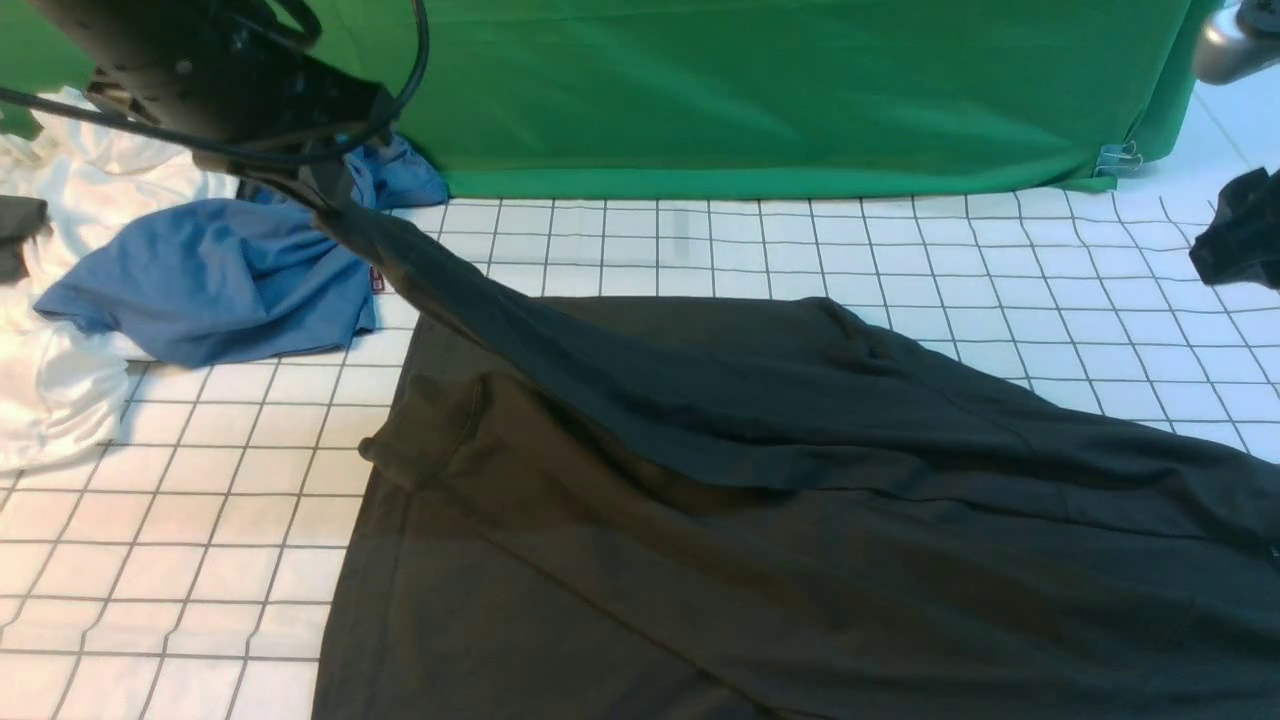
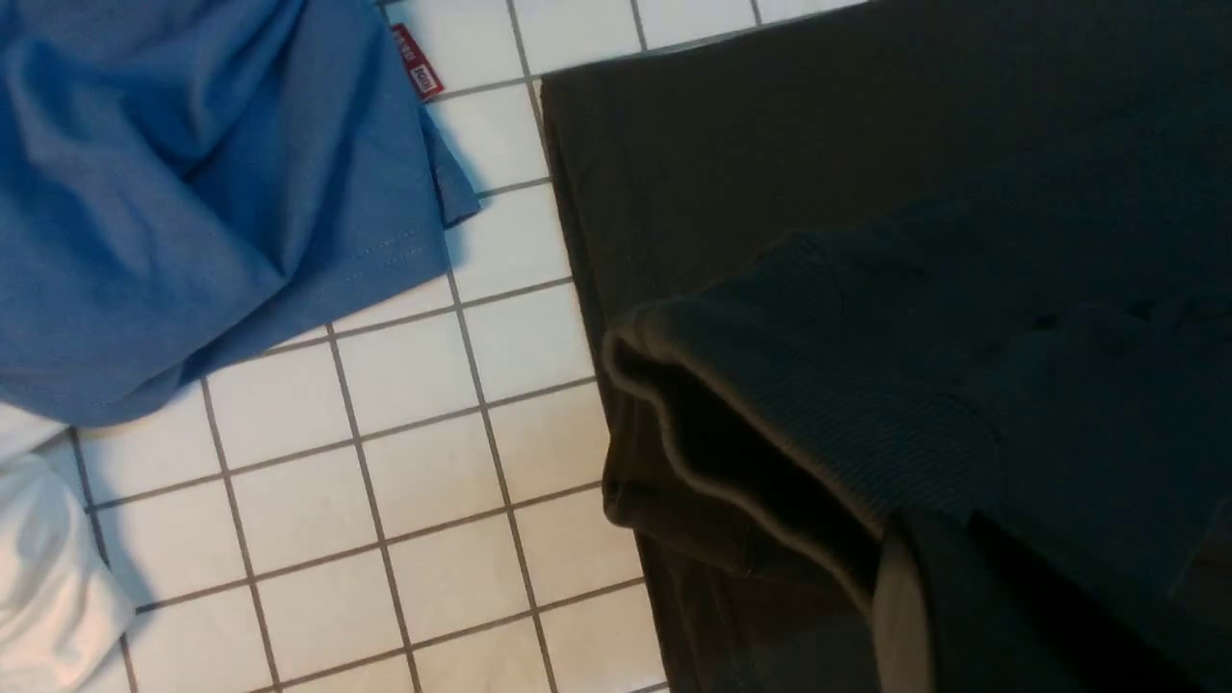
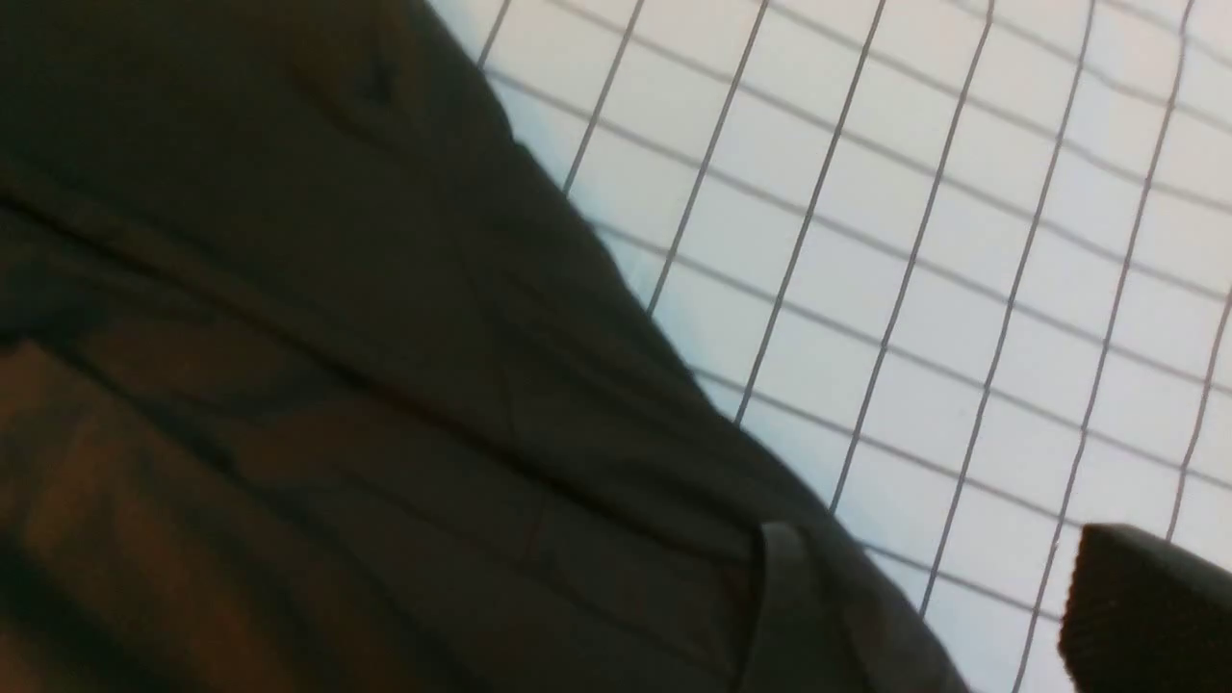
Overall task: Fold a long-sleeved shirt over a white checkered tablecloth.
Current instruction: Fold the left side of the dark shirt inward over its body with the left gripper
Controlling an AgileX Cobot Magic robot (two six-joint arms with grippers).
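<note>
The long-sleeved shirt [image 1: 780,500], large and black, lies spread over the white checkered tablecloth [image 1: 700,250]. One sleeve rises taut from it toward the far left. My left gripper [image 1: 320,190] is shut on that sleeve's ribbed cuff [image 2: 770,366], held above the cloth; one pale finger [image 2: 900,616] shows under the fabric. My right gripper [image 1: 1235,240] hovers at the far right. In the right wrist view it [image 3: 934,577] is open, with bare tablecloth [image 3: 962,241] between its fingers, beside the shirt's edge [image 3: 385,385]. The logo is out of sight.
A crumpled blue shirt [image 1: 220,275] with a red tag [image 2: 417,63] lies at the far left, just beyond the lifted sleeve. White garments [image 1: 70,380] are heaped at the left edge. A green backdrop cloth [image 1: 750,90] hangs along the back, held by a clip [image 1: 1118,158].
</note>
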